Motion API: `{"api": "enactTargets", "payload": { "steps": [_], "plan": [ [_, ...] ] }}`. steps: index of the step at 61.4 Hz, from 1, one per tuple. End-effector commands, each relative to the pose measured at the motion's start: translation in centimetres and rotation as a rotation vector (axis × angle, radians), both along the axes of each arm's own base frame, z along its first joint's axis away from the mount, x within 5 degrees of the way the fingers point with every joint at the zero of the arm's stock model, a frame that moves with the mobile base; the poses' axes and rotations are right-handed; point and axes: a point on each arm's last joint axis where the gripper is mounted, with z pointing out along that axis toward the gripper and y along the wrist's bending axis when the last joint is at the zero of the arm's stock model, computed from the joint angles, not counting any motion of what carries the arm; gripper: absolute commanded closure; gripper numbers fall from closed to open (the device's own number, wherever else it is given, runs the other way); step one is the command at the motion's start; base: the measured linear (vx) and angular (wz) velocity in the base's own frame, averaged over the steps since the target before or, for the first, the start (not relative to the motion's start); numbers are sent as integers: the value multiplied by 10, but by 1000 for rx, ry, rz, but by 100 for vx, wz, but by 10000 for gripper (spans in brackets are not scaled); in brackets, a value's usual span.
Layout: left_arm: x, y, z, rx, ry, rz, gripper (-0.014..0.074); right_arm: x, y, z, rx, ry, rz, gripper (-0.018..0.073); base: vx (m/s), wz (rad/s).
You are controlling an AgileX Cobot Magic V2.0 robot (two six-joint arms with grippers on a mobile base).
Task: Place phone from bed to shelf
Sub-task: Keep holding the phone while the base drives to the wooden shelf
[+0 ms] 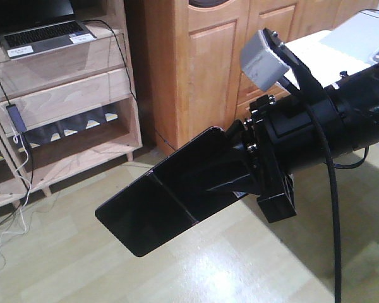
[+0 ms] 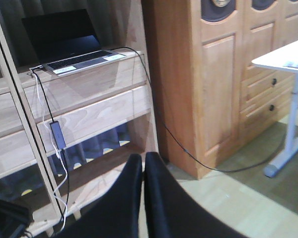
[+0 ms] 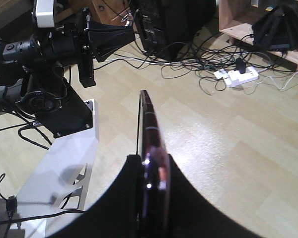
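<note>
Carrying seems the step: right tool point(image 1: 222, 178) grips the phone point(image 1: 153, 211) mid-air, short of the shelf point(image 1: 69, 95); next probably means reaching onto a board.

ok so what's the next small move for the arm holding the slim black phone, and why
Probably carry it toward the pale natural-wood plank shelf. The right gripper is shut on the slim glossy black phone, held edge-on between its fingers, but the phone hangs over the light floor, apart from the shelf's boards.
</note>
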Motion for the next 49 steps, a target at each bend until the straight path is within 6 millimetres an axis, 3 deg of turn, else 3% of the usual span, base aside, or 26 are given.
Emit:
{"api": "enactTargets", "payload": {
  "steps": [1,49],
  "plan": [
    [-1,0,15,-17,-100,3,595,-13,-1,20,82,-3,42,562,37,10],
    [-1,0,15,-17,-100,3,595,-13,-1,20,82,-3,42,562,35,6]
  ]
}}
